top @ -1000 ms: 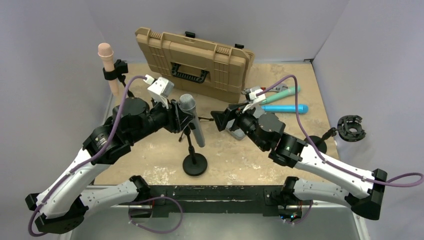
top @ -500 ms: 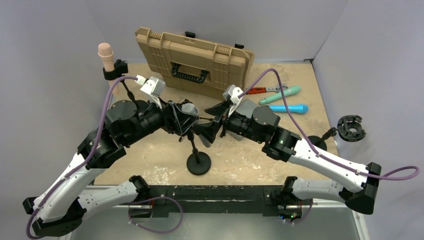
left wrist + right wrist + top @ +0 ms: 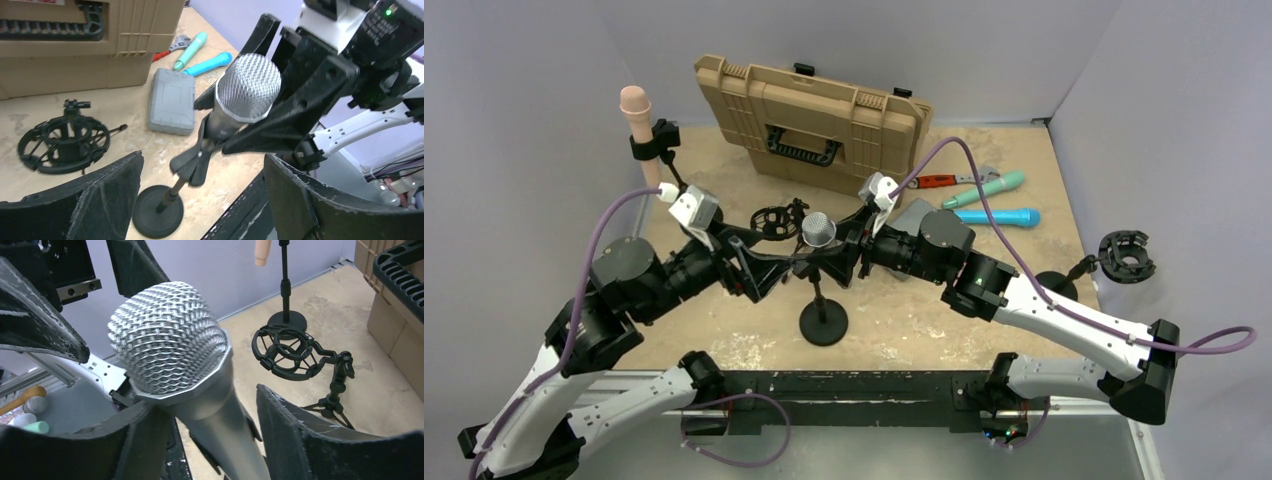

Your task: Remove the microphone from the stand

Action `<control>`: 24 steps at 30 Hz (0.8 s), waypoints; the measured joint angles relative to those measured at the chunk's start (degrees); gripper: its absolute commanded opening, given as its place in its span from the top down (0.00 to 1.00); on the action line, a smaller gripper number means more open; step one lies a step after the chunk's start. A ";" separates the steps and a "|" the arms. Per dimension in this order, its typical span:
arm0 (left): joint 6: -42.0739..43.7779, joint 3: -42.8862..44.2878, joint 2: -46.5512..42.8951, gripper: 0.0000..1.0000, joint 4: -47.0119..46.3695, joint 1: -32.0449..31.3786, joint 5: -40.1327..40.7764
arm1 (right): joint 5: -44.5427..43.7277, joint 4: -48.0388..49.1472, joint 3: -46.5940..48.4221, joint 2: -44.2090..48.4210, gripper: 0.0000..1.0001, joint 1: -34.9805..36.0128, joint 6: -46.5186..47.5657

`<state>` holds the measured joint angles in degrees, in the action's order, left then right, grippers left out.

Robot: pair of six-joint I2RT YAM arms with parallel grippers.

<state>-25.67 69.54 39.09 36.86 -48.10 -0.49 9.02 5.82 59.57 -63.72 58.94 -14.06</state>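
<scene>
A: Where's the mic?
B: The microphone (image 3: 817, 229), silver mesh head, sits tilted in the clip of the black stand (image 3: 824, 325). It's about mid-desk (image 3: 894, 315), a bit toward the near edge. Not out of the clip yet.
A: And the right hand (image 3: 202, 402)?
B: It reaches in from the right edge side. The fingers straddle the mic body just under the mesh head. One finger looks to be against the body, the other finger (image 3: 310, 440) shows a clear gap. So it's partly open around the mic, with no closed grip that I can see.
A: The left hand (image 3: 202, 160)?
B: Spread wide, holding nothing. It points at the mic from the left edge side, and both fingers are apart from it.
A: Anything else?
B: A black shock mount (image 3: 774, 218) lies just beside the mic, on the far-left side. There's a small grey case (image 3: 172, 100) on the desk behind the mic. A tan case (image 3: 809, 120) stands along the far edge.
</scene>
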 measured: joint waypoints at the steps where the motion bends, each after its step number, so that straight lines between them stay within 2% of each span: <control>1: 1.07 -0.74 -1.42 0.11 0.59 0.00 0.31 | 0.02 0.13 0.00 0.00 0.48 0.00 0.24; 5: 5.07 -3.32 -5.35 0.10 2.16 0.00 1.68 | 0.04 0.37 0.02 0.00 0.54 0.00 0.59; 8: 7.45 -5.64 -5.95 0.15 1.92 0.00 2.05 | -0.15 0.35 0.00 0.02 0.62 -0.02 1.29; 11: 9.46 -10.62 -6.49 0.13 -0.94 0.02 1.88 | -0.44 0.31 -0.02 0.04 0.70 -0.02 1.57; 15: 12.52 -17.84 -6.62 0.07 -6.25 0.02 -1.84 | -0.46 0.24 -0.02 0.04 0.76 -0.02 1.84; 18: 14.10 -18.45 -3.67 0.01 -8.90 0.46 -5.05 | -0.48 0.22 -0.02 0.04 0.79 -0.02 2.25; 24: 15.91 -18.32 1.77 0.03 -13.25 6.03 -13.77 | -0.50 0.22 -0.02 0.07 0.82 -0.02 2.86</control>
<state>-9.76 51.22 40.86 23.62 -42.06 -14.26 8.51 6.04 59.55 -63.66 58.92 -11.20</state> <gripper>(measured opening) 0.994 0.404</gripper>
